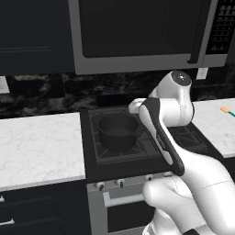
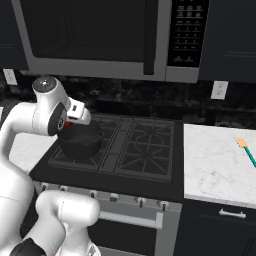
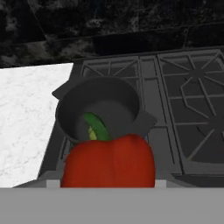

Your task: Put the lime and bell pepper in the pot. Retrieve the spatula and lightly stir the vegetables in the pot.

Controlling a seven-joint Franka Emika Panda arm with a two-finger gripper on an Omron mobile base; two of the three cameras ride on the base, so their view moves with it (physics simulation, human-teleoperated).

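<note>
Flat, even rendered light with no clear source; white counters [image 1: 39,147] read bright, dark backsplash [image 2: 150,102] and cabinets stay dim; textures look soft and pixelated, without glare

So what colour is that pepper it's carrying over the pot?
Red, with a green stem. The bell pepper shows best in the hand view, just above the black pot.

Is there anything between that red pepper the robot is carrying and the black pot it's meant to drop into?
Nothing visible blocks it. In the hand view the red bell pepper sits right at the gripper, just short of the round matt black pot on the stove's left burner. The pot's mouth is open, with no lid; only a green stem and a bit of something yellow-green show against its inside.
</note>
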